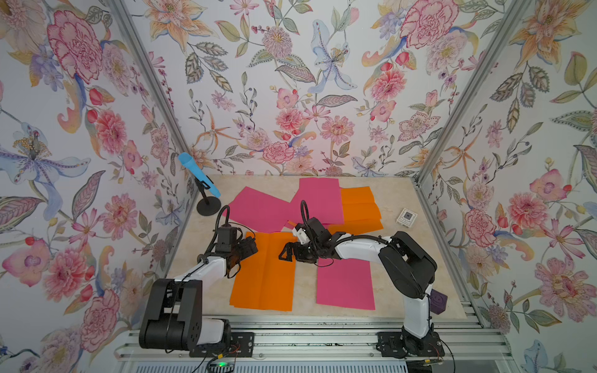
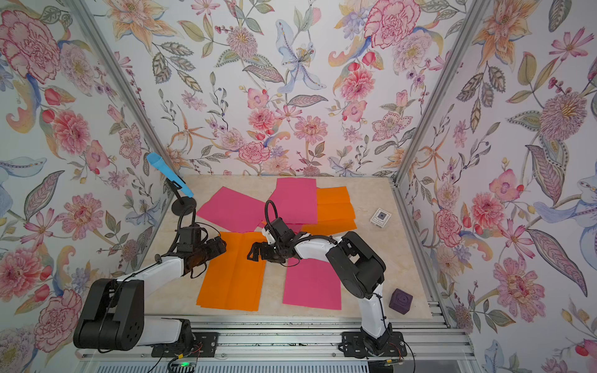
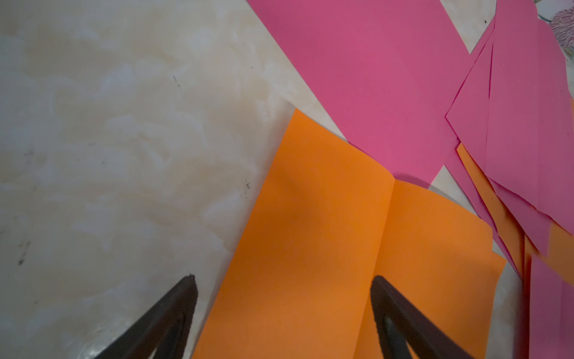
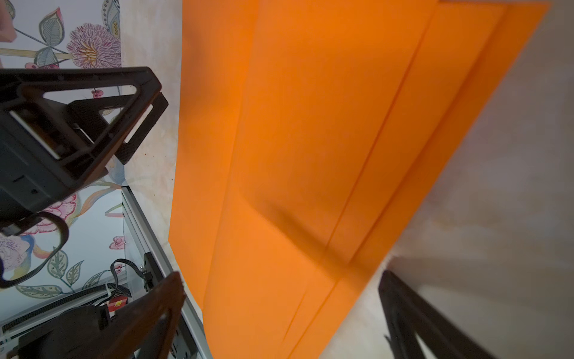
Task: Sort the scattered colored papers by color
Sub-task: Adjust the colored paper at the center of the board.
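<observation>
Currently, more than five colored papers lie on the marbled counter (image 1: 305,290). The near orange sheet (image 1: 263,281) and the near pink sheet (image 1: 345,287) sit side by side at the front, apart, with a strip of bare counter between them. Toward the back wall, the far-left pink sheet (image 1: 258,210) lies tilted. Beside it, the far pink sheet (image 1: 319,197) covers the left part of the far orange sheet (image 1: 361,203).

The left gripper (image 3: 283,279) hovers at the left edge of the near orange sheet. Its jaws are spread wide and hold nothing, one finger over bare counter and the other over the paper. In the left wrist view this sheet's far edge reaches the far-left pink sheet and casts a shadow on it.

The right gripper (image 4: 281,276) hangs over the opposite edge of the same sheet, also spread wide and empty-handed. The right wrist view shows several parallel lines along that edge. They may be fold creases or a second sheet beneath; the blur leaves it unclear.

A white card (image 1: 406,217) with a dark printed square rests right of the far orange sheet. A purple cube (image 2: 400,301) stands at the front right corner, and a blue microphone (image 1: 198,174) on a black stand occupies the back left.
</observation>
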`<act>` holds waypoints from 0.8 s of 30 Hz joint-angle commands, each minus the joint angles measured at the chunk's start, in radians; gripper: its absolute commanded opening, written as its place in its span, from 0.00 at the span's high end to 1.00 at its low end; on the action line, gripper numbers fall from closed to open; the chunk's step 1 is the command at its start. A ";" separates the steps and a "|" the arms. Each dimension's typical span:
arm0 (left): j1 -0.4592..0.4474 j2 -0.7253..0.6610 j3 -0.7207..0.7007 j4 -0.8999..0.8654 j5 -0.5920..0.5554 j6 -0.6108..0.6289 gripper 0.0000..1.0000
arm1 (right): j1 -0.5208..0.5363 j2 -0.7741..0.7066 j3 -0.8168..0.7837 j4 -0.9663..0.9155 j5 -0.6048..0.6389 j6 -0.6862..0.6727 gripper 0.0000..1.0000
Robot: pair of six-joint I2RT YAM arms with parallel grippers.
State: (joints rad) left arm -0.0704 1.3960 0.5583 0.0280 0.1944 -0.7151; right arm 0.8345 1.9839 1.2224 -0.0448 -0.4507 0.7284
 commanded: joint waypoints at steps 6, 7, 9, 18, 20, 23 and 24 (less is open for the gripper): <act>0.004 0.049 -0.022 0.064 0.026 -0.013 0.12 | 0.007 -0.011 -0.001 -0.061 0.021 0.000 0.00; 0.002 0.049 -0.028 0.070 0.029 -0.015 0.12 | 0.008 -0.007 0.003 -0.061 0.020 0.001 0.00; 0.000 0.046 -0.036 0.078 0.044 -0.020 0.13 | 0.010 0.000 0.011 -0.061 0.018 0.004 0.00; -0.044 -0.026 -0.066 0.080 0.086 -0.066 0.13 | 0.025 0.041 0.054 -0.060 0.009 0.025 0.00; -0.049 -0.038 -0.073 0.079 0.086 -0.071 0.13 | 0.029 0.049 0.070 -0.061 0.007 0.029 0.00; -0.053 -0.053 -0.080 0.074 0.078 -0.071 0.13 | 0.030 0.061 0.080 -0.061 0.009 0.033 0.00; -0.052 -0.057 -0.079 0.067 0.069 -0.067 0.13 | 0.028 0.062 0.079 -0.061 0.012 0.031 0.00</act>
State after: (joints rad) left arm -0.1173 1.3628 0.4896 0.1108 0.2657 -0.7715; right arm 0.8581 2.0182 1.2823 -0.0753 -0.4515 0.7456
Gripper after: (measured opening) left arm 0.866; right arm 0.997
